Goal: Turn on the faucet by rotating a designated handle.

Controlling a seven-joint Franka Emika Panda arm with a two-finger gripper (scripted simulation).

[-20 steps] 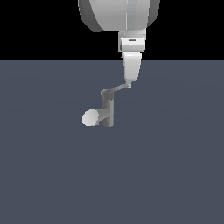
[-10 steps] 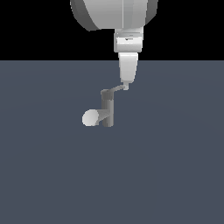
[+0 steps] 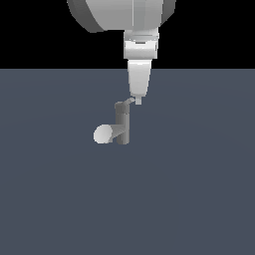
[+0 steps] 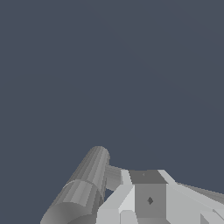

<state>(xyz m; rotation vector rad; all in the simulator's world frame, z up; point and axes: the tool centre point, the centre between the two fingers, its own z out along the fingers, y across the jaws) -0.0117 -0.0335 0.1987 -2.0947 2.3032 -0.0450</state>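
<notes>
End effector tip against faucet handle; grip state unclear. Rotation seemingly underway, unfinished.

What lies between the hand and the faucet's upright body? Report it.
Only the handle: in the exterior view it runs slantwise from the faucet top to the hand, whose tip meets its outer end.

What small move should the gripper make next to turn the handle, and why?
Probably keep pushing sideways toward the exterior view's left. The gripper is already at the outer end of the handle, which reaches from the faucet top toward the exterior view's right.
</notes>
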